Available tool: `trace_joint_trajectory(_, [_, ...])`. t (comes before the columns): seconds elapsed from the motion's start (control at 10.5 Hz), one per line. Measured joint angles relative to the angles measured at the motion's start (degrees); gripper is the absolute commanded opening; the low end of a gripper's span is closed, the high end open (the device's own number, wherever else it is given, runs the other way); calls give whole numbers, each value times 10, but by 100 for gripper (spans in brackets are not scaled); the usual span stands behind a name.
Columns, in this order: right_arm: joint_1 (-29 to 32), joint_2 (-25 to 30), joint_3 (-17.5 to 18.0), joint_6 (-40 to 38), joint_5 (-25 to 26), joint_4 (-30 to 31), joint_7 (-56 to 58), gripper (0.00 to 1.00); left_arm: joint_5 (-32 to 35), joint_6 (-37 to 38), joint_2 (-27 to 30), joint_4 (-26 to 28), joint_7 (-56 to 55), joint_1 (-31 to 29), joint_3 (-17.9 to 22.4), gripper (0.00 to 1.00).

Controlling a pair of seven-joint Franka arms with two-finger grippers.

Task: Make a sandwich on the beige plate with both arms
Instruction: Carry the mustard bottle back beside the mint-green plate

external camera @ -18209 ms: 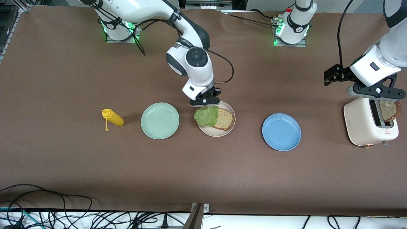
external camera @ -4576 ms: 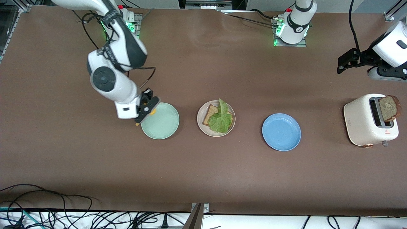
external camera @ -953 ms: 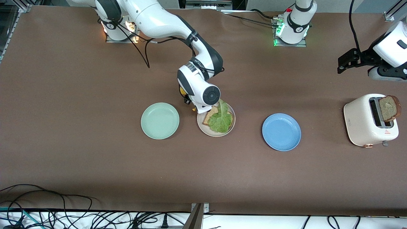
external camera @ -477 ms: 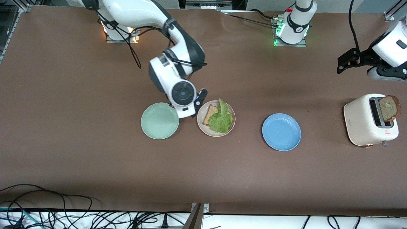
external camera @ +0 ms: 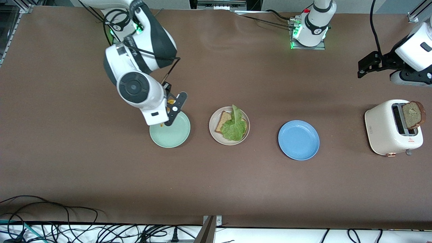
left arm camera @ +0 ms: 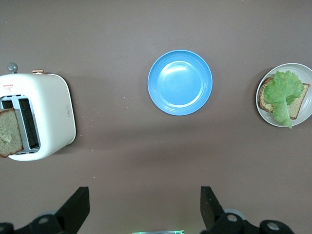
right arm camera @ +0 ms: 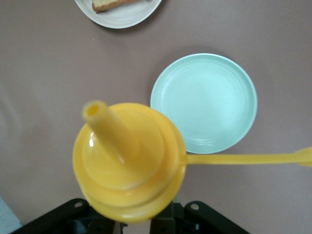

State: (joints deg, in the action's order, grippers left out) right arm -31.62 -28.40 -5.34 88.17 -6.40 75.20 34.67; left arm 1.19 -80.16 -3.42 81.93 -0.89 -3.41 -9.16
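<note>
Right gripper (external camera: 170, 109) up over the mint-green plate's (external camera: 172, 133) rim, fingers clamped on a yellow squeeze bottle (right arm camera: 127, 165), nozzle uncapped, cap strap hanging out sideways. Left gripper (left arm camera: 145, 207) waiting high over the left arm's end of the table (external camera: 67, 162), off to the side of the white toaster (external camera: 391, 128), fingers spread wide apart, nothing between them. Beige plate (external camera: 213, 131) at mid-table, between mint-green plate and blue plate (external camera: 298, 140), all three in a row along the table's length. On the beige plate, one brown bread slice (external camera: 223, 120) with a ruffled lettuce leaf (external camera: 234, 126) lying over it, no top slice yet. Second bread slice (external camera: 412, 114) standing in the toaster's slot, at the table's edge by the left arm.
</note>
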Motion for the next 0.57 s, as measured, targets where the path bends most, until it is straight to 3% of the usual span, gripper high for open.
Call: trace_joint_trajectory(0.57, [135, 154, 12, 187, 4, 236, 151, 0, 0, 0, 0, 0, 0, 1, -12, 100])
